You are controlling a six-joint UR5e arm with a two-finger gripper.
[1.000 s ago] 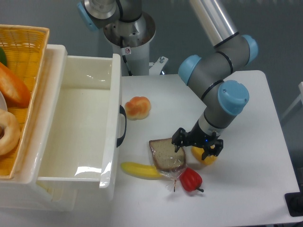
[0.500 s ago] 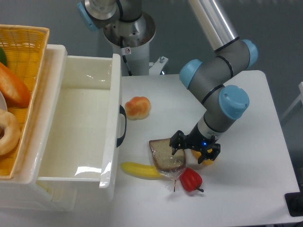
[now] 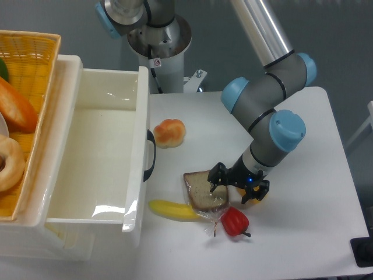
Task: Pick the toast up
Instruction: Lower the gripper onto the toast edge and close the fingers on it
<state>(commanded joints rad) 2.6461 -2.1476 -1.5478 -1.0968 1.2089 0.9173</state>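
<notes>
Over the last second the gripper [image 3: 238,188] has crept down and left, now at the right edge of the toast [image 3: 205,191]; jaws spread, nothing held. Toast lies flat on the table [image 3: 303,151], touching the banana [image 3: 172,210] – likely lining up the grasp

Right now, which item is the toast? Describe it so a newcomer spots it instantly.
Start at the big white bin on the table's left, then look right of its front corner, under the gripper. The toast lies flat there, between the yellow banana and the red pepper. It is the only square item: brown crust, pale face, clear crinkly wrap.
</notes>
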